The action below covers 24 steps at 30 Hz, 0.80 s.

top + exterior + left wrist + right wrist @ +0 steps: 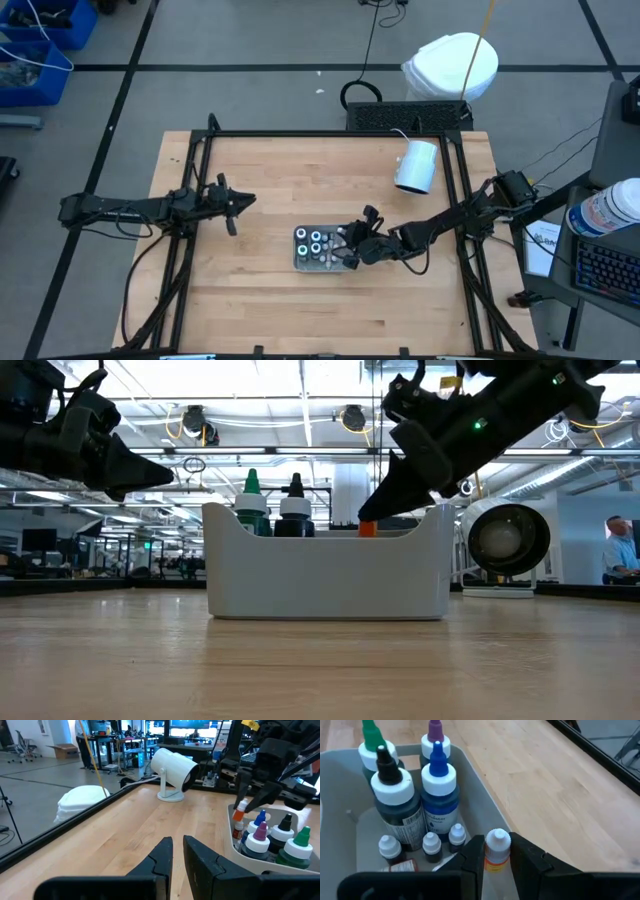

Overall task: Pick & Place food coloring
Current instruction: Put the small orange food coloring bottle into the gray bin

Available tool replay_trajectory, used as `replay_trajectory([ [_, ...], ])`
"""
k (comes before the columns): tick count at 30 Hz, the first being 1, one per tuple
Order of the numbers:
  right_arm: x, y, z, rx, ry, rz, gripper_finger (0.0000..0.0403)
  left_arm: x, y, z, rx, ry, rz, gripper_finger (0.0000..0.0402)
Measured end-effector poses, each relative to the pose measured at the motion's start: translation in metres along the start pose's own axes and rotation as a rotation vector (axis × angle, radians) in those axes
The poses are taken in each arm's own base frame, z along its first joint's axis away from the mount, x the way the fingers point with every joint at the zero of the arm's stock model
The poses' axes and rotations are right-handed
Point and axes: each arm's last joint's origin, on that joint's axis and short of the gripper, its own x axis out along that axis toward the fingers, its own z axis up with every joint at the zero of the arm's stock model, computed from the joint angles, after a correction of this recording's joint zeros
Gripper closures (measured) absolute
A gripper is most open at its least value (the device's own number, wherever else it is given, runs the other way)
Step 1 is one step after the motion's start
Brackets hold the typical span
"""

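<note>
Because the small orange-banded bottle (496,851) is being carried at the rim of the grey bin (300,262) mid-counter (260,300), the right gripper (496,857) is clenching it upright beside the other food coloring bottles (415,795), while the left gripper (240,203), nearly closed and empty, is waiting apart.

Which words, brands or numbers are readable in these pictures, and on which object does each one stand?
No text can be read with certainty.
Black-capped bottle: its label has small print and a barcode, too blurred to read.
Blue-capped bottle: a line of label print, too small to read.
Small bottle between the fingers of the right hand: orange band, no legible words.
</note>
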Motion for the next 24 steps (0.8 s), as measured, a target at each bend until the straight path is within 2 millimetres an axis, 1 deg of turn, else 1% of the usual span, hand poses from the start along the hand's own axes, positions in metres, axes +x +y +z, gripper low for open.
replay_trajectory([
  [7, 0.0000, 0.0000, 0.0001, -0.024, -0.002, -0.002, 0.0337, 0.0000, 0.0000, 0.0000, 0.000, 0.000, 0.000, 0.0348],
  [15, 0.0059, 0.0008, -0.0059, -0.053, 0.030, 0.013, 0.0337, 0.0000, 0.0000, 0.0000, 0.001, 0.000, 0.000, 0.0348],
  [24, 0.0085, 0.0004, -0.0061, -0.068, 0.028, 0.012, 0.0337, 0.0000, 0.0001, -0.0008, 0.003, 0.008, 0.001, 0.0348],
])
